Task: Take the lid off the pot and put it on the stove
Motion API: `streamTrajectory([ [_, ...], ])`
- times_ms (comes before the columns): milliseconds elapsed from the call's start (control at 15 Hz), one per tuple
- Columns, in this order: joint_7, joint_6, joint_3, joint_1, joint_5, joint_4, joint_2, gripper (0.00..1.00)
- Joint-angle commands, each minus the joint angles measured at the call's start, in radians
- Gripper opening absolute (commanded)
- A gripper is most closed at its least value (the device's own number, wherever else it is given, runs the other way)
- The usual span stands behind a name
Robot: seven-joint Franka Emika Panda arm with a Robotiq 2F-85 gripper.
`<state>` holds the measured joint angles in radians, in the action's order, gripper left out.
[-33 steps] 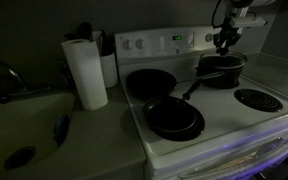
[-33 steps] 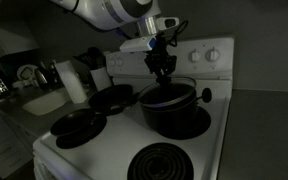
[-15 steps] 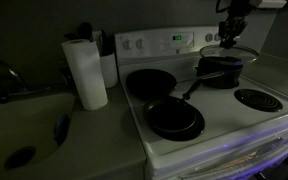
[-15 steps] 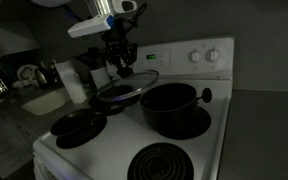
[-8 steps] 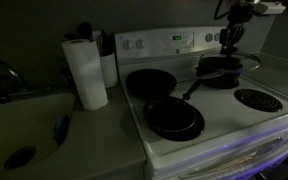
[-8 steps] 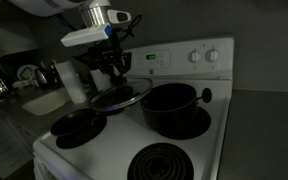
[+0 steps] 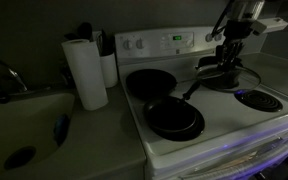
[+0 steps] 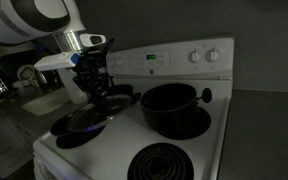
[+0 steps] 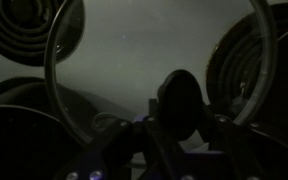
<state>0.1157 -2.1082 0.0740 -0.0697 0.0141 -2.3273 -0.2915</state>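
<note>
At the pot's point(image 8: 171, 108) nine o'clock, above the stove point(image 8: 96, 157) | my gripper point(image 8: 95, 91) is clamping the lid point(image 8: 90, 112) at its centre | glass is hanging low over the bare stove top, likely for set-down.

lid point(image 8: 101, 109): came off the pot point(image 8: 170, 106), went up, then moved sideways and down over the bare stove top.
gripper point(image 8: 96, 92): went along with it, away from the pot.
pot: was left open on top.

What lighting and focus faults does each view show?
Both exterior views are dim and grainy; in an exterior view a bluish glow tints the stove front; the wrist view is dark, the gripper blurred in front of the lid.
</note>
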Motion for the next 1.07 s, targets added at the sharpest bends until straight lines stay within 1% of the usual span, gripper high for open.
streamTrajectory([
  [0, 0.098, -0.063, 0.043, -0.011, 0.006, -0.129, -0.106, 0.14],
  [267, 0.193, -0.102, 0.078, -0.016, 0.012, -0.235, -0.173, 0.14],
  [400, 0.210, -0.149, 0.076, -0.013, 0.020, -0.301, -0.214, 0.14],
  [600, 0.205, -0.302, 0.036, -0.017, 0.105, -0.425, -0.273, 0.14],
  [800, 0.195, -0.458, 0.012, -0.020, 0.181, -0.529, -0.303, 0.14],
  [867, 0.196, -0.487, 0.009, -0.014, 0.190, -0.461, -0.235, 0.14],
  [1000, 0.189, -0.570, 0.003, -0.022, 0.210, -0.483, -0.232, 0.14],
])
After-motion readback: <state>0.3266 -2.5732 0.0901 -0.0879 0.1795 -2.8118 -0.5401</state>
